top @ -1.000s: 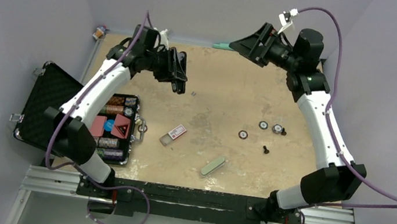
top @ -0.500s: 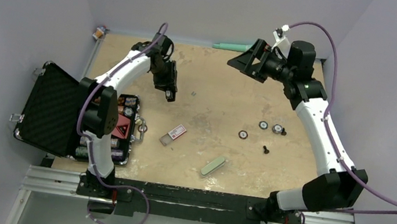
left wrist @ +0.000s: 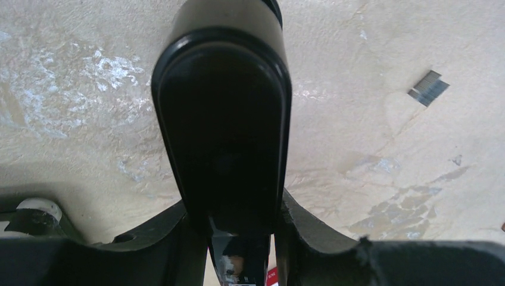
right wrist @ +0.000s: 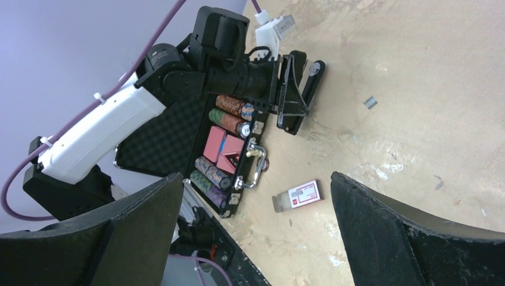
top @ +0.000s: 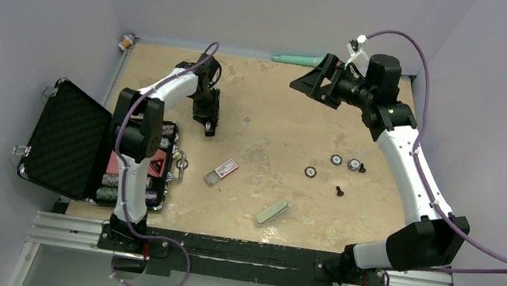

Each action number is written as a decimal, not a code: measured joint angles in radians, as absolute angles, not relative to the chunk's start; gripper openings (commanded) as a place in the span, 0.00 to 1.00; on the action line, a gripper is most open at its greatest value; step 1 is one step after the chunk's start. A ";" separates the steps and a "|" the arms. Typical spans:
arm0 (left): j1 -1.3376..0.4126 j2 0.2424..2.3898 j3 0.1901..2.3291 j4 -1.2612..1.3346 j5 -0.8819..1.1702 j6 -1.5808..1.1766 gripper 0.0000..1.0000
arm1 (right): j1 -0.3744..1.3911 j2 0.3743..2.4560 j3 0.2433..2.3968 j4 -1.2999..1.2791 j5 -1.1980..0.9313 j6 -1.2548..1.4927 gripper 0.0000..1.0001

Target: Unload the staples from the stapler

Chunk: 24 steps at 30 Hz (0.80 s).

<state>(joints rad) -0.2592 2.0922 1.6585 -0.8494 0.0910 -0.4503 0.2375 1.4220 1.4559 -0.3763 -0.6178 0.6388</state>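
One second back, your left arm reaches out over the far-left part of the table (top: 285, 162). Now its elbow is folded in towards the base and the left gripper (top: 208, 123) has come nearer and lower, tip pointing down at the board. Its jaws are closed narrow on the stapler (left wrist: 223, 131), which fills the left wrist view as a dark rounded bar, held right down at the table top.

The staples (top: 247, 120) have not moved across these frames. They lie as a short grey strip on the bare board, just to the right of the left gripper and apart from the stapler.

Your right gripper (top: 305, 83) has shifted only slightly. It hangs high over the far side, jaws spread wide with nothing between them.

With the strip lying outside the stapler, the unloading itself looks done, or close to it. You cannot tell from these views whether any staples remain inside the stapler. What seems left is letting go of the stapler, so keep it off the loose strip when you do.
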 measured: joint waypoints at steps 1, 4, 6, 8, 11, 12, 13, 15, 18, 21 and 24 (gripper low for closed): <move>-0.258 2.098 1.658 -0.848 0.090 -0.450 0.00 | 0.237 1.422 1.451 -0.379 -0.618 0.636 0.99; -0.257 2.114 1.658 -0.843 0.089 -0.450 0.17 | 0.237 1.427 1.448 -0.397 -0.616 0.627 0.99; -0.257 2.117 1.658 -0.842 0.088 -0.449 0.46 | 0.237 1.434 1.449 -0.405 -0.615 0.620 0.99; -0.257 2.118 1.658 -0.842 0.085 -0.448 0.64 | 0.237 1.443 1.449 -0.408 -0.615 0.615 0.99; -0.256 2.118 1.659 -0.831 0.080 -0.443 0.77 | 0.237 1.458 1.450 -0.412 -0.614 0.607 0.99; -0.256 2.118 1.659 -0.827 0.079 -0.441 0.80 | 0.237 1.460 1.451 -0.416 -0.614 0.606 0.98; -0.256 2.118 1.659 -0.826 0.076 -0.439 0.82 | 0.237 1.462 1.451 -0.419 -0.614 0.604 0.99; -0.255 2.116 1.659 -0.825 0.074 -0.433 0.85 | 0.237 1.463 1.451 -0.426 -0.614 0.601 0.99; -0.255 2.105 1.659 -0.826 0.072 -0.429 0.90 | 0.237 1.463 1.451 -0.428 -0.614 0.600 0.99; -0.255 2.074 1.658 -0.828 0.070 -0.425 0.95 | 0.237 1.463 1.451 -0.429 -0.614 0.601 0.99; -0.255 2.011 1.654 -0.826 0.070 -0.422 0.96 | 0.237 1.460 1.451 -0.429 -0.614 0.601 0.99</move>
